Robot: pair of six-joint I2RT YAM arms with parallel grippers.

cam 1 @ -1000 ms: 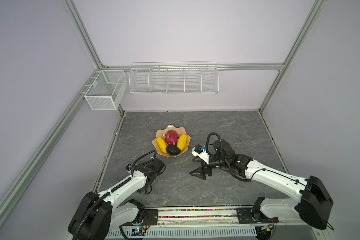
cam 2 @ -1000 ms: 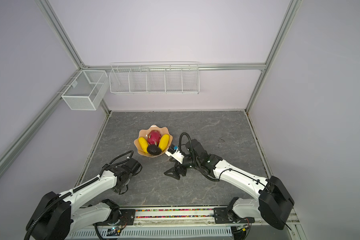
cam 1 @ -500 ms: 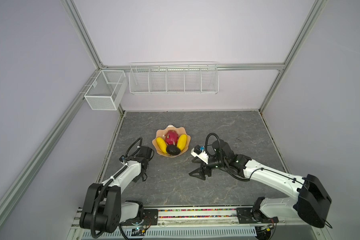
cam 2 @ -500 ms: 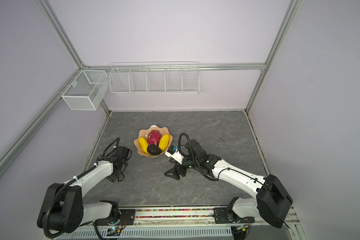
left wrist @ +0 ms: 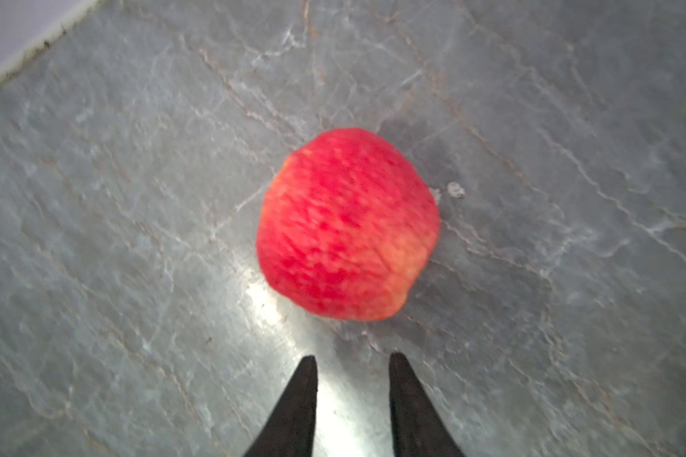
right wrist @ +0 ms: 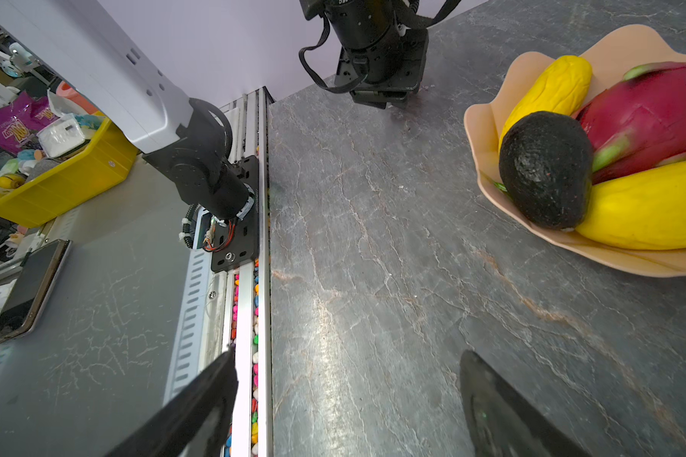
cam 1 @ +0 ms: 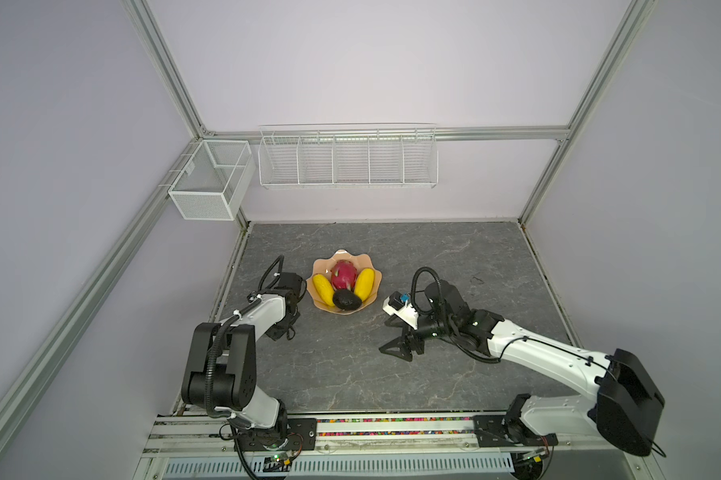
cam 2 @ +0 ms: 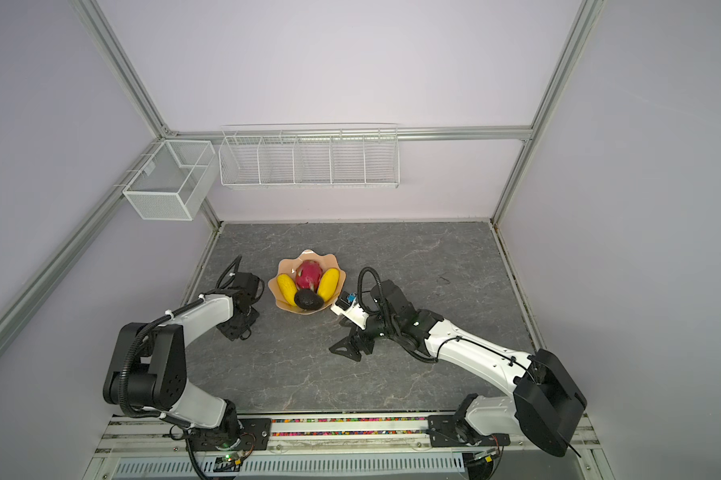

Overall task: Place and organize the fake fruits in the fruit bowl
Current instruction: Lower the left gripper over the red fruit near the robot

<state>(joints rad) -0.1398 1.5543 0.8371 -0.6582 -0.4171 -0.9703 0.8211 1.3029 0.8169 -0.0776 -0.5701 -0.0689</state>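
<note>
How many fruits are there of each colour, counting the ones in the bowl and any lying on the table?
Yellow: 2, in the bowl: one, another
Magenta: 1, dragon fruit, in the bowl
Black: 1, avocado, in the bowl
Red: 1, apple, on the table, seen only by the left wrist camera
Total: 5

Bare tabletop (cam 1: pixel 392 249) rings the fruit bowl (cam 1: pixel 319 301), except its left, blocked by the left gripper (cam 1: pixel 282 332) over the apple (left wrist: pixel 347 225).
</note>
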